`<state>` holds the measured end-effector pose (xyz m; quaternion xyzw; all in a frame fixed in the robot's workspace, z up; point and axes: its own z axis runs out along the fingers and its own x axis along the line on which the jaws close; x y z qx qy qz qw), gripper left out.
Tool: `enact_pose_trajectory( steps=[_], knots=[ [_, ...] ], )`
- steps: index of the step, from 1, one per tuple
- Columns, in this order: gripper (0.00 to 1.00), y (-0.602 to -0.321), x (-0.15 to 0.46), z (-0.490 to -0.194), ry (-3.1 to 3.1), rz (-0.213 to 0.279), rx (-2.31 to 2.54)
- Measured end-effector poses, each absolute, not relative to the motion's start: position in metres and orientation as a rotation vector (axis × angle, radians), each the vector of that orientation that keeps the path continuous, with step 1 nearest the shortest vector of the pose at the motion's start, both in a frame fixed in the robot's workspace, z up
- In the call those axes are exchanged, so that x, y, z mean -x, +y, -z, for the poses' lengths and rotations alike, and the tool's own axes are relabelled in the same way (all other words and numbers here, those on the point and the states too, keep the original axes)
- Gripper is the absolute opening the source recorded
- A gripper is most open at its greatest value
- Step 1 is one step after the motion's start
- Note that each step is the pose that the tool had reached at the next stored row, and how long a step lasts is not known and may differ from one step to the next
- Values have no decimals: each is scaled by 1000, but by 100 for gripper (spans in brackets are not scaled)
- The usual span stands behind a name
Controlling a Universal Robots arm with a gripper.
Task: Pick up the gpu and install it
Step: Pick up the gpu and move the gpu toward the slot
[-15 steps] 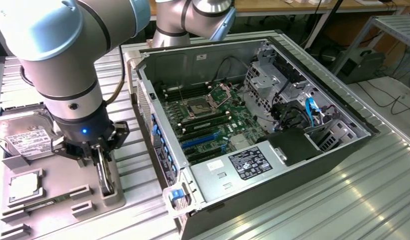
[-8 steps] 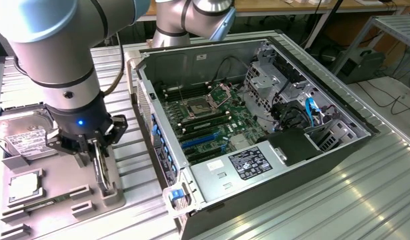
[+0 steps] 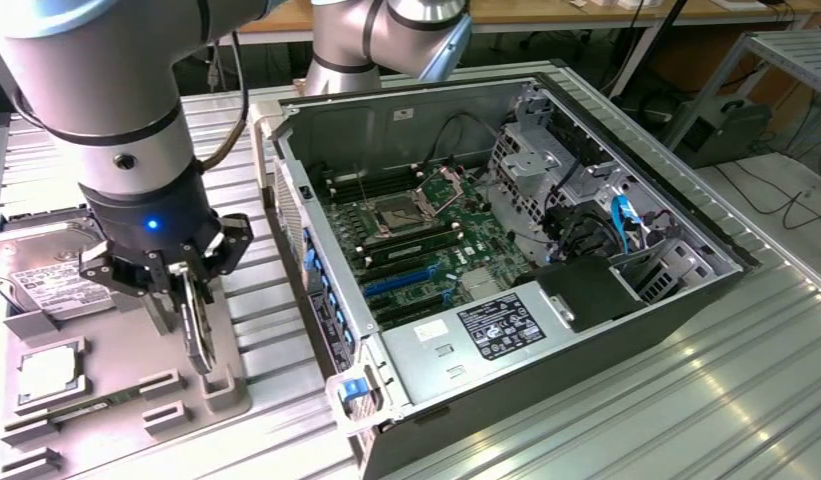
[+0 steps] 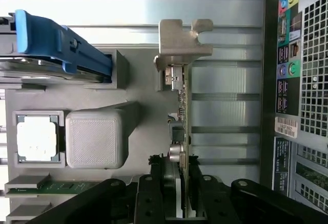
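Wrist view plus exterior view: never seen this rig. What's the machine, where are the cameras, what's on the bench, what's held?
The machine is a single robot arm ending in a gripper. The exterior view comes from a camera off the arm, looking down on the bench. The wrist view comes from a camera on the arm's wrist, looking along the gripper. The gripper is shut on the gpu, a thin card held on edge, with its metal bracket at the end away from the gripper. Beside it, a grey holder tray carries a hard drive, a processor chip and a memory stick. Toward the exterior view's right lies an open computer case, its motherboard exposed.
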<state>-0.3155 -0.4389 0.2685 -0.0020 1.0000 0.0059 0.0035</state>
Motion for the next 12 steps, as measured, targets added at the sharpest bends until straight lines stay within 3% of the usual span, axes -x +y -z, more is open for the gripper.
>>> enact_pose_trajectory(
  steps=[12],
  knots=[
    [31, -439, 316, -320, 3135, -17, 6]
  ],
)
